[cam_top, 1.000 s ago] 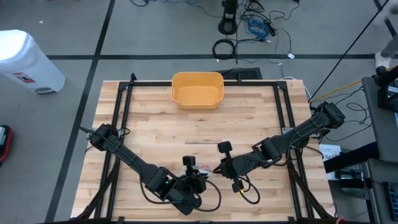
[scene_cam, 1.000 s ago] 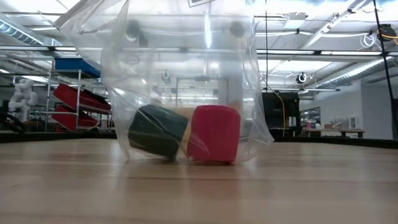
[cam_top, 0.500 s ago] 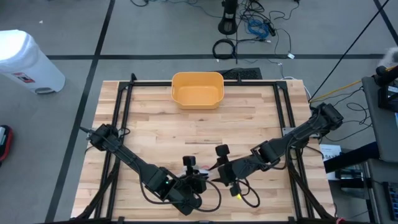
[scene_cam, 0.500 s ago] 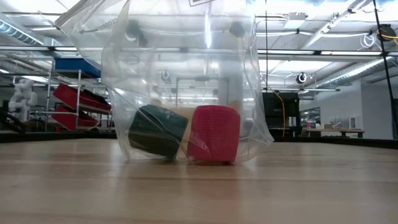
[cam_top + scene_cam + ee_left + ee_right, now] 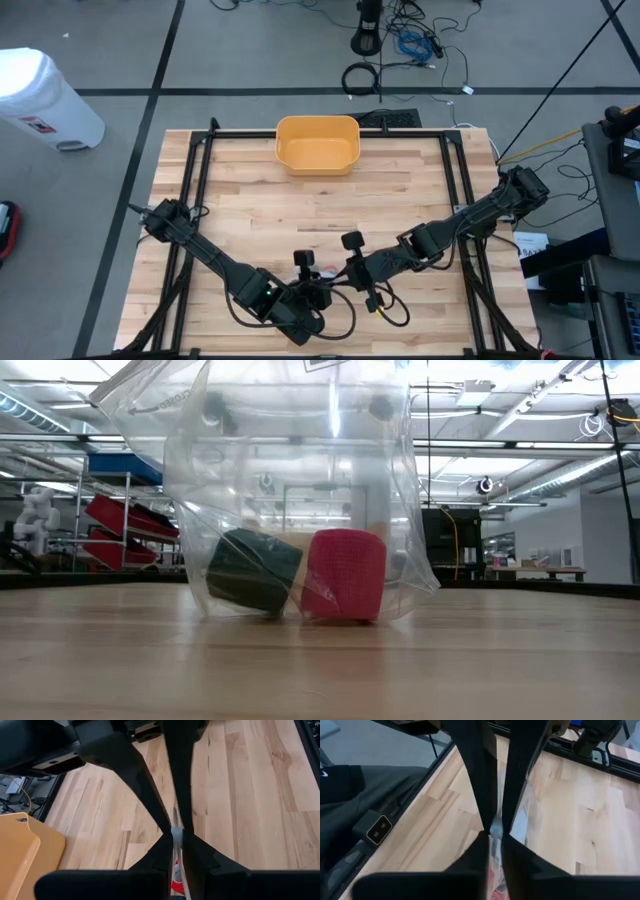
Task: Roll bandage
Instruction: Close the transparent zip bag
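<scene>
Left arm (image 5: 215, 262): extended from the table's left edge toward the near centre, elbow low over the wood. Left gripper (image 5: 176, 831): fingers narrowed to a pinch on a thin clear edge of the plastic bag (image 5: 300, 490), red roll visible just below the tips in the left wrist view.

Right arm (image 5: 460, 225): extended from the right edge, angled inward and down toward the same near-centre spot. Right gripper (image 5: 496, 827): fingers drawn close together on a clear film of the bag's upper edge.

Both grippers close together near the table's front centre, nearly meeting in the high view.

Bag: held upright on the table (image 5: 320, 210), base resting on the wood. Inside, at the bottom: dark green bandage roll (image 5: 252, 570) tilted, red bandage roll (image 5: 345, 575) upright just beside it, apparently touching.

Yellow bin (image 5: 317, 143): at the far edge, well apart from the arms.
</scene>
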Motion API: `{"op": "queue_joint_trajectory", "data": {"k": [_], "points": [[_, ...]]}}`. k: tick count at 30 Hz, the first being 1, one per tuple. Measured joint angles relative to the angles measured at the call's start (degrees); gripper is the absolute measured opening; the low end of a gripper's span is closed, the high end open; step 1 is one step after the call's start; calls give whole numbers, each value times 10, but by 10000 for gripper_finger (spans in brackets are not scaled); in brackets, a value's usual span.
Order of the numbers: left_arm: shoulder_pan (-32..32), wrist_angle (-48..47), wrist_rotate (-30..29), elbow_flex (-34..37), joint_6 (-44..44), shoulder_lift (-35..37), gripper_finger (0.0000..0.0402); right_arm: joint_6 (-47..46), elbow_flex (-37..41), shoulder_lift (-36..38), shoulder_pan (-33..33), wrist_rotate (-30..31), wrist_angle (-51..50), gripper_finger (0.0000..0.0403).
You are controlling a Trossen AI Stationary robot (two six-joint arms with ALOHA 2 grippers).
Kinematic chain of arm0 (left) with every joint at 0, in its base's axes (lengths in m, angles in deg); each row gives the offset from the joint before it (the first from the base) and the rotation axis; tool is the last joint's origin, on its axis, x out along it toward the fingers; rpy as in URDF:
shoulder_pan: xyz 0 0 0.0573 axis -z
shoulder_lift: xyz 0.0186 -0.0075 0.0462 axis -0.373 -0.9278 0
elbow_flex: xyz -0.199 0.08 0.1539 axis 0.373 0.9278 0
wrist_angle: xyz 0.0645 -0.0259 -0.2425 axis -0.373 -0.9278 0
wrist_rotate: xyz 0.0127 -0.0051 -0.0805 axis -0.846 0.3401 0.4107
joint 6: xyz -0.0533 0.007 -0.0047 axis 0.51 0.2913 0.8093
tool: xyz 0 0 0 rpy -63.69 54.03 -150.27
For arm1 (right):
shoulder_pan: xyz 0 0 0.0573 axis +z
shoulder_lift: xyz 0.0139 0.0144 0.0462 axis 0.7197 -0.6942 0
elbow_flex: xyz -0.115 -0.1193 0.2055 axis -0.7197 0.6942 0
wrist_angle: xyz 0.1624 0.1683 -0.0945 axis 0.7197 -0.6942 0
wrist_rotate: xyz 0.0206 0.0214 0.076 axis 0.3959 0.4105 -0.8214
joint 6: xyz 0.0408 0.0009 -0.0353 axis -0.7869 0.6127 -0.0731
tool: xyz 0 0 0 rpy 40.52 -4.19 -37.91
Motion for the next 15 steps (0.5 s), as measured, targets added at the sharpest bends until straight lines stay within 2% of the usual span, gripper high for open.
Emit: {"op": "queue_joint_trajectory", "data": {"k": [4, 15], "points": [[0, 0, 0, 0, 1, 0, 36, 4, 0, 0, 0, 0, -3, 5], [0, -2, 1, 0, 1, 0, 36, 8, 0, 0, 5, 6, 1, 0]]}}
